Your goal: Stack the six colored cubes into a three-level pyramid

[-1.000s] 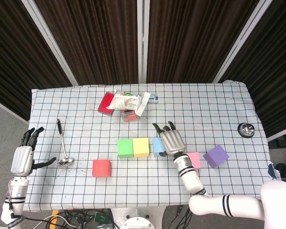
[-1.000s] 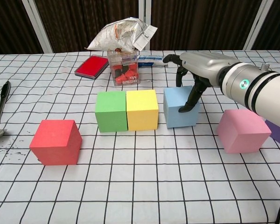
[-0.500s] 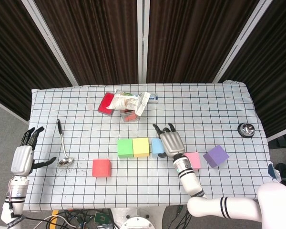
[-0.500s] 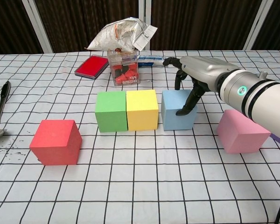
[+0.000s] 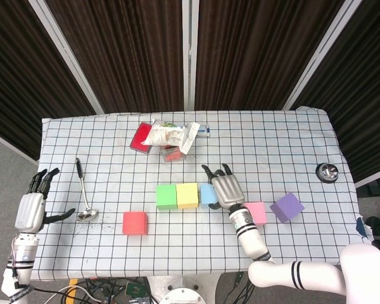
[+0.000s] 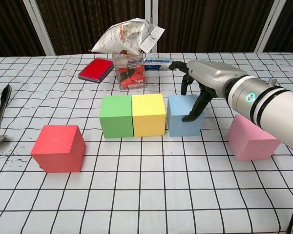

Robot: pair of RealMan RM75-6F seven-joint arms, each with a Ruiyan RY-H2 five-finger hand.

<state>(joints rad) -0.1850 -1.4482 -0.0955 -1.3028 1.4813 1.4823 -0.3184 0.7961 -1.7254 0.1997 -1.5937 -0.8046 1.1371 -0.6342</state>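
The blue cube (image 6: 184, 115) is gripped from above by the right hand (image 6: 201, 80) just right of the touching yellow cube (image 6: 148, 114) and green cube (image 6: 115, 116), with pink (image 6: 250, 138), purple (image 5: 287, 206) and red (image 6: 58, 148) apart, while the left hand (image 5: 30, 209) is held empty with fingers spread off the tabletop (image 5: 285, 139).

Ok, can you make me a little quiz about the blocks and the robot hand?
1. True or false: the blue cube is stacked on the yellow cube.
2. Which cube does the right hand touch?
A. red
B. blue
C. pink
3. Fill in: the green cube sits against the ___ cube.

Key: 1 false, it is on the table. 2 B. 3 yellow.
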